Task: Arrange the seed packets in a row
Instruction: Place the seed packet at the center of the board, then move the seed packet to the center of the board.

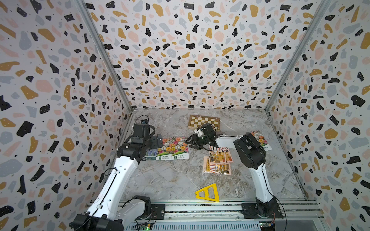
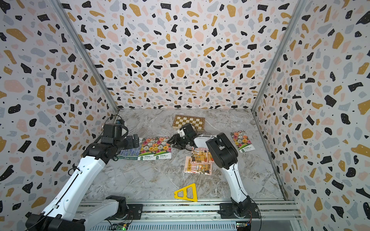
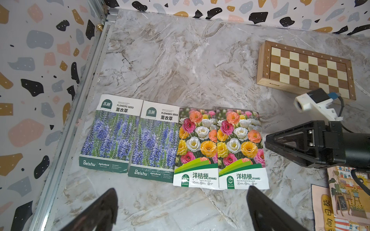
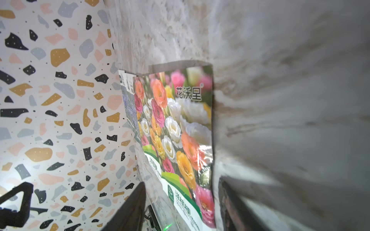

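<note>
1. Lying at the table's (image 1: pixel 176 180) ten o'clock, two lavender packets (image 3: pixel 112 134) and two flower packets (image 3: pixel 238 146) touch in a row.
2. Pink packets (image 1: pixel 217 168) overlap at its four o'clock.
3. Your right gripper (image 3: pixel 269 143), jaws parted, sits near its middle; left gripper (image 3: pixel 181 200) gapes wide.

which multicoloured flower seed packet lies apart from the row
The glossy multicoloured flower packet near the right wall; the other two adjoin the purple lavender packets.
</note>
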`<action>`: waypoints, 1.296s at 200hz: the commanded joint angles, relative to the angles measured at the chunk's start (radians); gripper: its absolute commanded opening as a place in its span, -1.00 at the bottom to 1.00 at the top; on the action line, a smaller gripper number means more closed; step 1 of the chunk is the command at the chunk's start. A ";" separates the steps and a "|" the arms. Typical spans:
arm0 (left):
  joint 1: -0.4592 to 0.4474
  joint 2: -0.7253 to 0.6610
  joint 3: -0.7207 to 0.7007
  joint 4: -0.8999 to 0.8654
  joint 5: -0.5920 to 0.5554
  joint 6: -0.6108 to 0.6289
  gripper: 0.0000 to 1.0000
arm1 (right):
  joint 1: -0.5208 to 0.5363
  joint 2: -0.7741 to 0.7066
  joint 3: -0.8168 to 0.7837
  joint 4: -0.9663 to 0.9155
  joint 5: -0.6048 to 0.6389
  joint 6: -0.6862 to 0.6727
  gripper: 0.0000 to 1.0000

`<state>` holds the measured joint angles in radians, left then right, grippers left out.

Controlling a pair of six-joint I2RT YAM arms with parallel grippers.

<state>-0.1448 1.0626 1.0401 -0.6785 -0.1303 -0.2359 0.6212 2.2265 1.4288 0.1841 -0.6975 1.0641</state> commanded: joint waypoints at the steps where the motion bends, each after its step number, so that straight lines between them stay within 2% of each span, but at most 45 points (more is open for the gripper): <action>1: 0.007 -0.008 -0.011 0.013 -0.011 0.009 0.98 | -0.006 -0.101 -0.005 -0.107 0.078 -0.077 0.29; 33: 0.008 -0.008 -0.012 0.013 -0.004 0.009 0.98 | -0.037 -0.218 -0.020 -0.242 0.208 -0.230 0.37; 58: 0.008 -0.002 -0.012 0.014 0.013 0.009 0.98 | -0.101 -0.333 -0.077 -0.355 0.416 -0.374 0.41; 82: 0.009 0.011 -0.012 0.012 0.045 0.012 0.98 | -0.238 -0.430 -0.177 -0.401 0.542 -0.463 0.42; 110: 0.010 0.029 0.001 0.001 0.056 0.019 0.98 | -0.459 -0.495 -0.262 -0.406 0.565 -0.526 0.46; 138: 0.011 0.036 0.000 0.003 0.069 0.023 0.97 | -0.643 -0.474 -0.259 -0.408 0.556 -0.546 0.47; 173: 0.011 0.043 -0.002 0.007 0.084 0.026 0.98 | -0.784 -0.385 -0.189 -0.421 0.597 -0.563 0.50; 215: 0.012 0.044 -0.004 0.008 0.098 0.027 0.98 | -0.887 -0.284 -0.116 -0.475 0.653 -0.609 0.52; 259: 0.011 0.048 -0.002 0.010 0.110 0.028 0.97 | -0.905 -0.202 -0.035 -0.538 0.658 -0.675 0.54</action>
<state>-0.1394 1.1023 1.0401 -0.6792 -0.0380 -0.2211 -0.2874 1.9980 1.3376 -0.2840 -0.0551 0.4389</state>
